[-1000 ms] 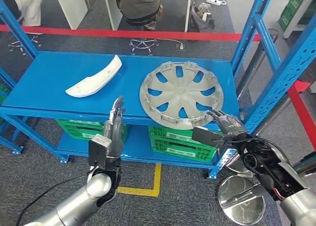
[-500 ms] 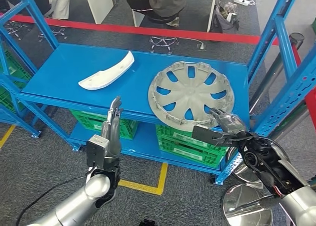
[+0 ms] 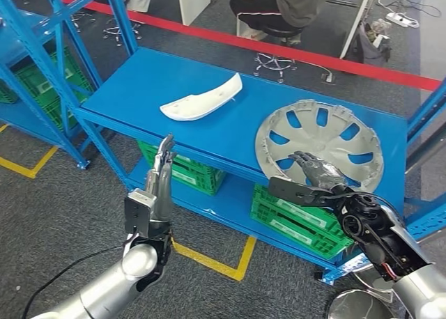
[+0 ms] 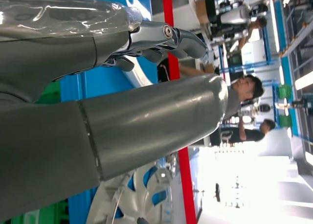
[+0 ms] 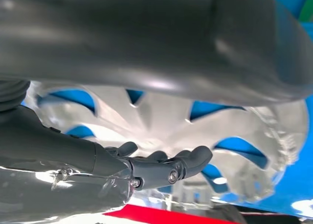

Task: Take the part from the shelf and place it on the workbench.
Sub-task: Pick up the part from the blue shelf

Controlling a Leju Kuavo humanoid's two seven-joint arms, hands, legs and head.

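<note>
A silver hubcap [image 3: 320, 141] lies flat on the right part of the blue shelf [image 3: 142, 89]. A white curved part [image 3: 202, 102] lies left of it. My right hand [image 3: 316, 173] reaches over the hubcap's near rim with fingers stretched out and thumb apart, gripping nothing. In the right wrist view its fingers [image 5: 166, 165] extend flat close to the hubcap [image 5: 155, 111]. My left hand [image 3: 160, 176] stands upright in front of the shelf edge, fingers straight, holding nothing. The left wrist view shows that hand [image 4: 158, 38], the white part [image 4: 138, 72] and the hubcap [image 4: 136, 199].
Green crates [image 3: 295, 218] sit on the lower shelf. A second blue rack [image 3: 52, 54] stands at the left. A blue upright [image 3: 426, 106] rises at the right. A person [image 3: 283, 5] sits beyond the red barrier tape [image 3: 295, 51]. Yellow tape [image 3: 231, 260] marks the floor.
The camera has turned: the whole shelf now sits further right in the picture. My right hand's fingers now lie further over the hubcap's rim. The left hand keeps its upright pose.
</note>
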